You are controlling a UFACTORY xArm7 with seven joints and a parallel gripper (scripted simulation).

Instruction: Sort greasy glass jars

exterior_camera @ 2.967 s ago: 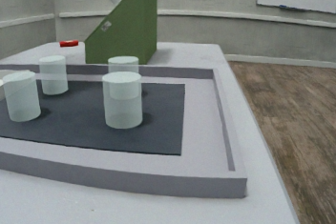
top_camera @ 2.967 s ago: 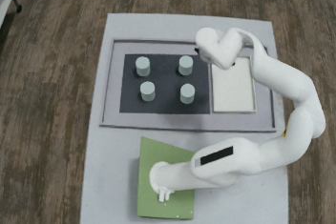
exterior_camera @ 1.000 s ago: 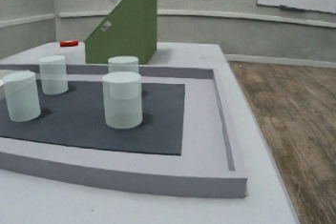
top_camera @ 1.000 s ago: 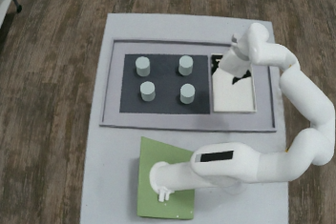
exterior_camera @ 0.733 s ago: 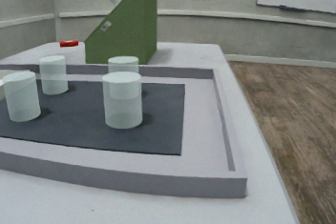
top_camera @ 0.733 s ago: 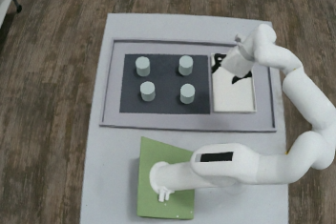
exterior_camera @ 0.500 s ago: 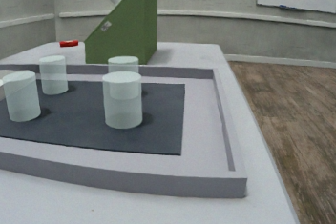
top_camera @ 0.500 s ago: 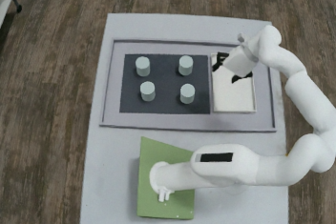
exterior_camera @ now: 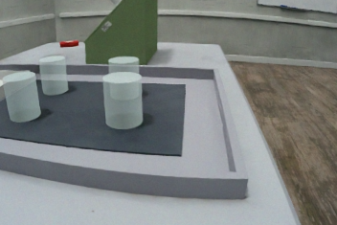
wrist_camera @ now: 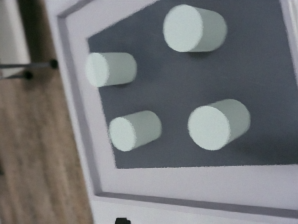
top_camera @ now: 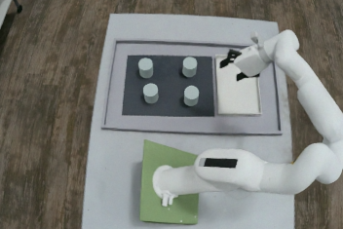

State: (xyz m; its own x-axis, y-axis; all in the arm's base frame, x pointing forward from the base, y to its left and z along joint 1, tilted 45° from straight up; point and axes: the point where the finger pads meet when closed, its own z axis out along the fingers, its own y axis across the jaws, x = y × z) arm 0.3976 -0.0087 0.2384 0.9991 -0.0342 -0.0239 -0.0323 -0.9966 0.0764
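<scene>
1. Four glass jars [top_camera: 145,67] [top_camera: 189,66] [top_camera: 150,94] [top_camera: 191,95] are showing pale, translucent mint green.
2. The drying mat [top_camera: 168,105] is showing dark charcoal.
3. The tray [top_camera: 237,96] is appearing cream-white.
4. The arm [top_camera: 312,95] is gleaming white, its gripper [top_camera: 233,65] fingers black.
5. The base block [top_camera: 153,188] is looking olive green.
6. The floor [top_camera: 49,100] is showing grey-brown wood grain.

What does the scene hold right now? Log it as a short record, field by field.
jars: four pale green glass cylinders, all upright
jar location: dark grey rectangular drying mat
tray: cream rectangular tray, beside the mat, no jar in it
end effector: black-fingered end effector, open, holding nothing, above the tray's far end
arm mount: green wedge-shaped block
</scene>
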